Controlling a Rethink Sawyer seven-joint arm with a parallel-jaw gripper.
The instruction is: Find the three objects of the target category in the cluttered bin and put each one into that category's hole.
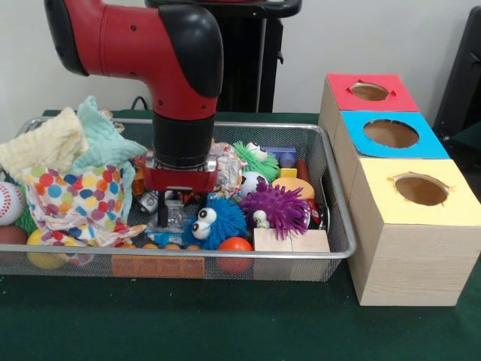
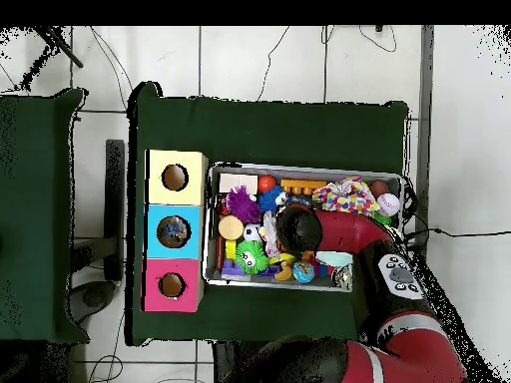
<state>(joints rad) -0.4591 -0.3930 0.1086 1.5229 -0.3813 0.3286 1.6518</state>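
Note:
The wire mesh bin (image 1: pixel 340 226) sits on the green table and is full of toys and cloths; it also shows in the overhead view (image 2: pixel 299 168). My gripper (image 1: pixel 171 214) is lowered into the bin's middle, against a clear crinkly plastic piece (image 1: pixel 179 218) that looks like a bottle. A wrinkly printed plastic bag lies beside the gripper's body. In the overhead view the arm (image 2: pixel 299 229) hides the gripper. Three boxes with holes stand beside the bin: red (image 1: pixel 370 92), blue (image 1: pixel 391 134) and yellow (image 1: pixel 421 189).
A blue fuzzy toy (image 1: pixel 214 222), a purple one (image 1: pixel 274 207) and a green one (image 1: pixel 255 158) crowd the gripper. An orange ball (image 1: pixel 235 247) and wooden blocks (image 1: pixel 289 241) lie at the front. A dotted cloth (image 1: pixel 75 199), yellow cloth (image 1: pixel 41 147) and baseball (image 1: pixel 7 203) fill the left.

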